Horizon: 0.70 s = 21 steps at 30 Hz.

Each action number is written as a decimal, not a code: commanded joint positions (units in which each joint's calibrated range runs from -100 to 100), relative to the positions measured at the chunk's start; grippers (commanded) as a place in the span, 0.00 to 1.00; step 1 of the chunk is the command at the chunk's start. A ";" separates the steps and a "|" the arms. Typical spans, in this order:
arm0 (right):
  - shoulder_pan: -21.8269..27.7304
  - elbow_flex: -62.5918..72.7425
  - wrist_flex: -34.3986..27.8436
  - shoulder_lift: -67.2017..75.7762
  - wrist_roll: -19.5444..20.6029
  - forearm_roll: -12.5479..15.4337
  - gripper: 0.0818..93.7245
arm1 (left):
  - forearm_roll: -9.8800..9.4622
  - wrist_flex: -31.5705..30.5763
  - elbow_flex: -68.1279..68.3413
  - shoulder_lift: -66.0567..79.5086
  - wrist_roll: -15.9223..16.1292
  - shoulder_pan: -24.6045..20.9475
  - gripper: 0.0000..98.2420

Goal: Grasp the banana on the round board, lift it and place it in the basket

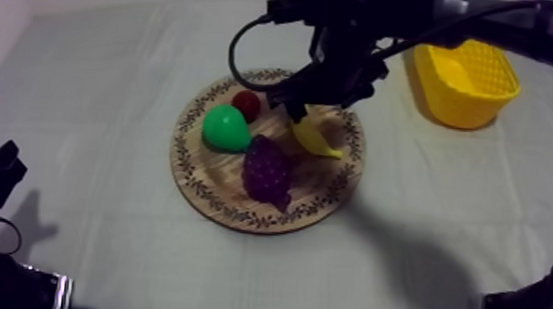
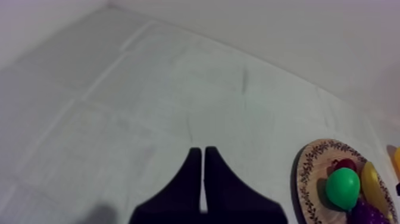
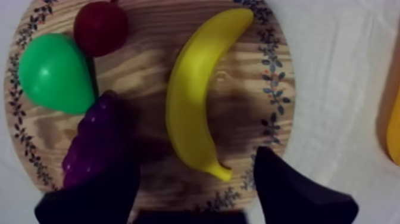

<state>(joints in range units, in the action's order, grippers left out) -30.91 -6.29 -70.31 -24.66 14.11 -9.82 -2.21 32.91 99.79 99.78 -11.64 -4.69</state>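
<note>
Right wrist view: right gripper [image 3: 195,159] has its fingers spread wide, straddling the near tip of the banana [image 3: 196,89], apparently not touching it. The banana lies on the wooden board [image 3: 250,113] beside the grapes [image 3: 95,143]. Top view adds the yellow basket [image 1: 451,108] at upper right, well apart from the board. Left wrist view: left gripper [image 2: 203,156] fingers pressed together over bare cloth [image 2: 149,89].

1. A glossy green toy pear [image 1: 225,128] lies near the left edge of the round wooden board [image 1: 320,183].
2. A small red fruit [image 1: 246,104], dark and round, sits just beside the pear, toward the board's far edge.
3. A bunch of purple toy grapes [image 1: 268,172] lies mid-board, reaching toward the near edge.
4. A grey-white cloth [image 1: 103,154] covers the table.
</note>
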 commanded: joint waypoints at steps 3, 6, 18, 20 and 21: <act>0.48 2.56 0.27 -5.67 0.02 -0.02 0.57 | 0.03 0.00 -0.01 0.05 -0.01 0.02 0.00; 0.54 4.87 0.54 -8.81 0.01 0.00 0.56 | 0.03 0.00 -0.01 0.05 -0.01 0.02 0.00; 0.64 13.13 -0.96 -17.20 -0.58 0.05 0.47 | 0.03 0.00 -0.01 0.05 0.00 0.02 0.00; 0.82 14.23 -1.12 -18.19 -0.52 -0.03 0.40 | 0.03 0.00 -0.01 0.05 0.01 0.02 0.00; 0.89 14.70 -1.18 -18.62 -0.48 -0.10 0.36 | 0.03 0.00 -0.01 0.05 0.02 0.02 0.00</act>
<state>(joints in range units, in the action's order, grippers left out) -30.11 7.84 -71.39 -42.85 13.51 -9.84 -2.21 32.91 99.79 99.78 -11.64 -4.69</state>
